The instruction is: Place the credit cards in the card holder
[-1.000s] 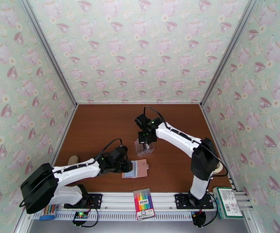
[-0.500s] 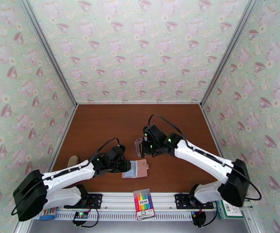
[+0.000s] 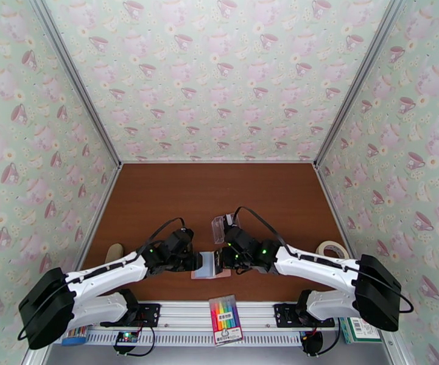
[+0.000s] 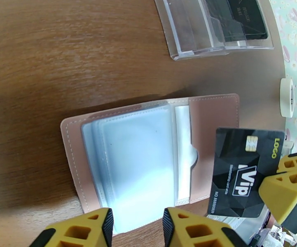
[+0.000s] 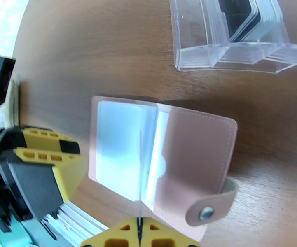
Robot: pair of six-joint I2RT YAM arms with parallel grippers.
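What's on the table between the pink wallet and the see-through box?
Nothing: just bare brown table between the pink wallet and the clear box, as the left wrist view shows.

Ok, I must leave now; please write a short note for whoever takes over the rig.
Left gripper: jaws open, at the edge of the card holder.
Right gripper: shut on a black card, held above the holder.
Holder: open flat on the table, sleeves look empty.
More credit cards stand in the clear box behind it.
Done: one card picked. Left: slide it into a slot, then the others.
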